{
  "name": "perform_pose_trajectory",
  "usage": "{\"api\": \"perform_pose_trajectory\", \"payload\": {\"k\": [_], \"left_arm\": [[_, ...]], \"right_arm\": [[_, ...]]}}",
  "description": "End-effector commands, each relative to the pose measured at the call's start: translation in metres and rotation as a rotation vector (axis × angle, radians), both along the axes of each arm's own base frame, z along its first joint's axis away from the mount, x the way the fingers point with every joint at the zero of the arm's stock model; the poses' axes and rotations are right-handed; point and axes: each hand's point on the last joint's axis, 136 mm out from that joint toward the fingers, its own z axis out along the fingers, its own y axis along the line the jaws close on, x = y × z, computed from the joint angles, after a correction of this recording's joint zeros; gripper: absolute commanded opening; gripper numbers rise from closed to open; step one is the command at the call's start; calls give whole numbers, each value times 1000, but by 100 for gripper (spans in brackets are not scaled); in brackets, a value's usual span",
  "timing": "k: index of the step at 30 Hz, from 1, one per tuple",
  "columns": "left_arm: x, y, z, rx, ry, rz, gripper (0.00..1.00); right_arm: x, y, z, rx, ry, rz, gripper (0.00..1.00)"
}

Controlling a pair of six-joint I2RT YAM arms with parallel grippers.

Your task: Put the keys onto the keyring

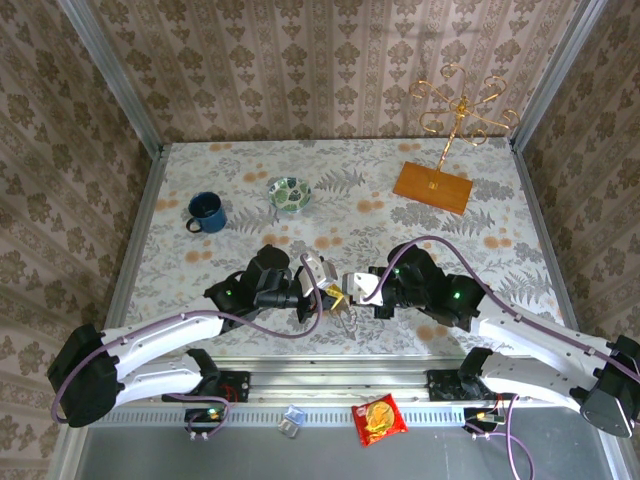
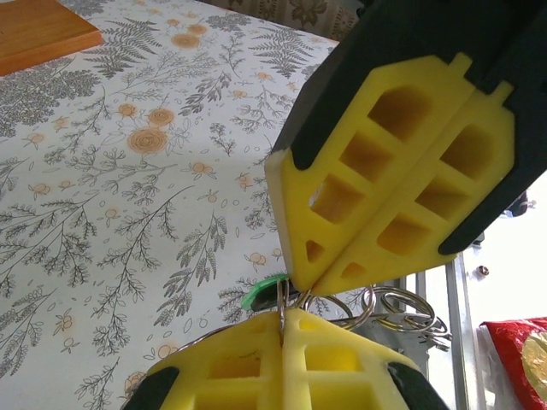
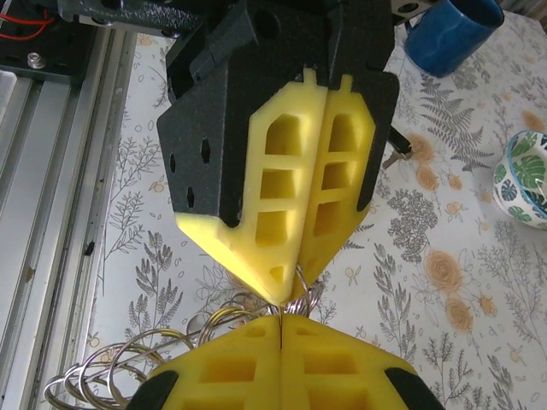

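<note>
- My left claw (image 1: 323,291) and right claw (image 1: 353,288) meet tip to tip over the near middle of the table (image 1: 500,270), just ahead of the rail my arms are bolted to.
- My left claw's yellow pads (image 2: 222,367) are pressed flat together. A thin grey wire of the keyring (image 2: 281,301) rises out of the seam between them, so I am clamped on that wire.
- My right claw is closed the same way, its pads (image 3: 342,367) meeting on a strand of the same wire that stands up from the seam.
- From each wrist, the other claw's tips sit right above my own, nearly touching, with only a small loop of wire between them.
- The rest of the keyring's loops spill out below and beside the claws. Seen from the right wrist they bunch towards the rail side, low over the table.
- The green key (image 2: 259,291) shows as a sliver of bright green head just beside the spot where the tips meet, tucked behind my left claw's pads. I cannot tell whether it is threaded on the wire.
- I cannot make out the dark key.
- Well behind my claws stand a blue mug (image 1: 205,212) and a green-patterned bowl (image 1: 289,193), and farther right a wooden board (image 1: 432,186) carries a gold wire stand (image 1: 462,108).
- A red packet (image 1: 379,418) lies on the grey surface in front of the rail.
</note>
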Motion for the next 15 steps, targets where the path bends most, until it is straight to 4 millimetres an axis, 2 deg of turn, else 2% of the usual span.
{"api": "perform_pose_trajectory", "payload": {"k": [1, 5, 6, 11, 15], "left_arm": [[6, -8, 28, -92, -94, -4, 0], [5, -7, 41, -163, -171, -7, 0], [6, -6, 46, -187, -193, -4, 0], [6, -3, 53, -249, -274, 3, 0], [1, 0, 50, -260, -335, -25, 0]], "right_arm": [[-8, 4, 7, 0, 11, 41, 0], [-12, 1, 2, -16, 30, 43, 0], [-13, 0, 1, -20, 35, 46, 3], [-17, -2, 3, -21, 61, 40, 26], [-23, -10, 15, 14, 99, 29, 40]]}}
